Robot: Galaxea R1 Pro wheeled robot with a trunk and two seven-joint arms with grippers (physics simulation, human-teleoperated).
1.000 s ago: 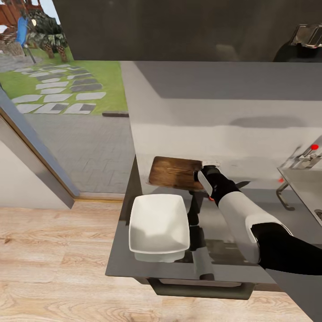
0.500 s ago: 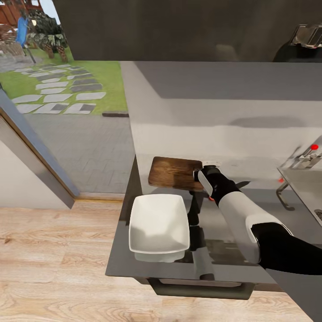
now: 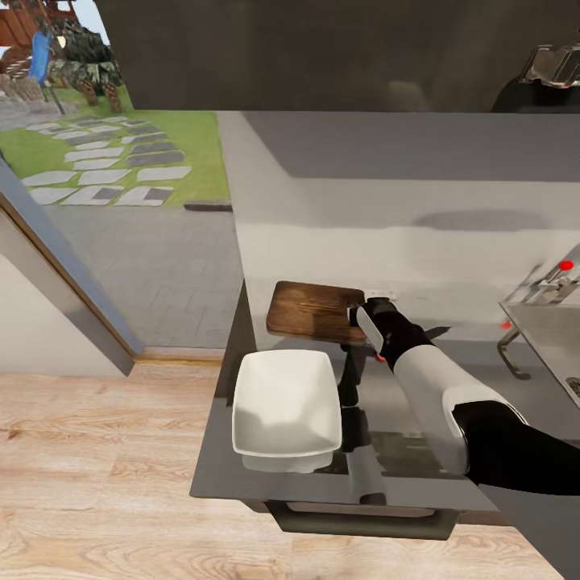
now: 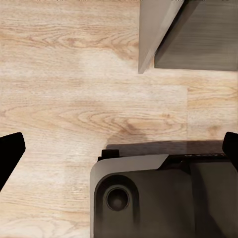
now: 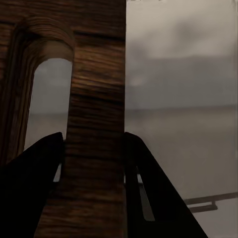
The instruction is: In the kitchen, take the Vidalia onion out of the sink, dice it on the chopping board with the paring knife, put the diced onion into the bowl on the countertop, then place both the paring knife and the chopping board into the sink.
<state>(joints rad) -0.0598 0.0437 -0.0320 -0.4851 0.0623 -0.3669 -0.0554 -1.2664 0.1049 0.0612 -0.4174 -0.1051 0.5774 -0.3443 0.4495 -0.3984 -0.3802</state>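
One bowl [image 3: 286, 400] (white), nothing inside.

The paring knife lay on the countertop [image 3: 419, 379] between the chopping board [image 3: 314, 311] and the sink [image 3: 548, 330], while the bowl [image 3: 285, 403] sat just in front of the board, the wall closed the back, and the right gripper [image 5: 94, 148] pinched the board's handle end.
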